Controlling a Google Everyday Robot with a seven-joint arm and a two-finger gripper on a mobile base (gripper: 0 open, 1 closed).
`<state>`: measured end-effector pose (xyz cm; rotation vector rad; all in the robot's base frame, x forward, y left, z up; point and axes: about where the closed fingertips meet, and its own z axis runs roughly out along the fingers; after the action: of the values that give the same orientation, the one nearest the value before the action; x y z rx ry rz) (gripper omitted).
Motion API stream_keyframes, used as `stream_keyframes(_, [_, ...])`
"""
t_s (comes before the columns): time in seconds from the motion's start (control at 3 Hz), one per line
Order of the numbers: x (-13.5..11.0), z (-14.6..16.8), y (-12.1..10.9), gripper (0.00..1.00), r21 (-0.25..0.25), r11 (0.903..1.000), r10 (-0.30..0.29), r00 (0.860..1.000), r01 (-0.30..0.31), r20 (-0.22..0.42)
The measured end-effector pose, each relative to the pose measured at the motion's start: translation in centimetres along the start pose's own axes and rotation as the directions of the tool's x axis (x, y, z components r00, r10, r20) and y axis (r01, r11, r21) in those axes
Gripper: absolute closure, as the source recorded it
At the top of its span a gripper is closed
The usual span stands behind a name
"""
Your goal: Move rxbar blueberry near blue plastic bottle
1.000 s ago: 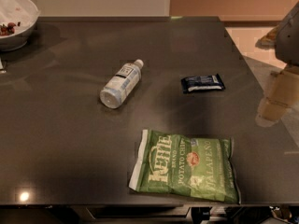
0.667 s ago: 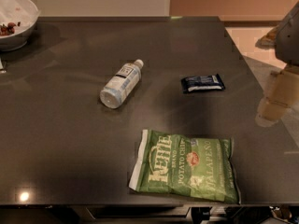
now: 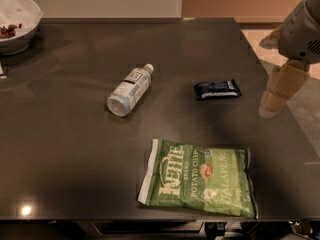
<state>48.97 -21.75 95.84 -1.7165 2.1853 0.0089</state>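
Observation:
The rxbar blueberry [image 3: 217,89] is a small flat dark navy wrapper with a whitish band, lying flat on the dark table right of centre. The blue plastic bottle [image 3: 129,90] lies on its side to the left of the bar, white cap pointing to the far right, about a bottle's length away from it. My gripper [image 3: 280,90] hangs at the right edge of the view, above the table's right edge, to the right of the bar and apart from it. It holds nothing that I can see.
A large green Kettle chip bag [image 3: 200,179] lies flat near the front edge, below the bar. A white bowl [image 3: 17,21] with dark bits stands at the far left corner. The table's right edge [image 3: 280,109] runs just under the gripper.

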Motion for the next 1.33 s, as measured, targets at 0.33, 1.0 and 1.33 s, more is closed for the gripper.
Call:
stream_keyframes(0.33, [-0.2,1.3,-1.7,0.0,-0.015,0.9999,0.003,0.999,-0.002,0.032])
stream_keyframes(1.0, [-1.1,7.8,-6.7,0.0,-0.113,0.9935,-0.001,0.993,0.014,0.118])
stream_keyframes(1.33, [-1.3,10.9,-8.5,0.0,-0.158,0.9873,0.002,0.992,0.018,0.127])
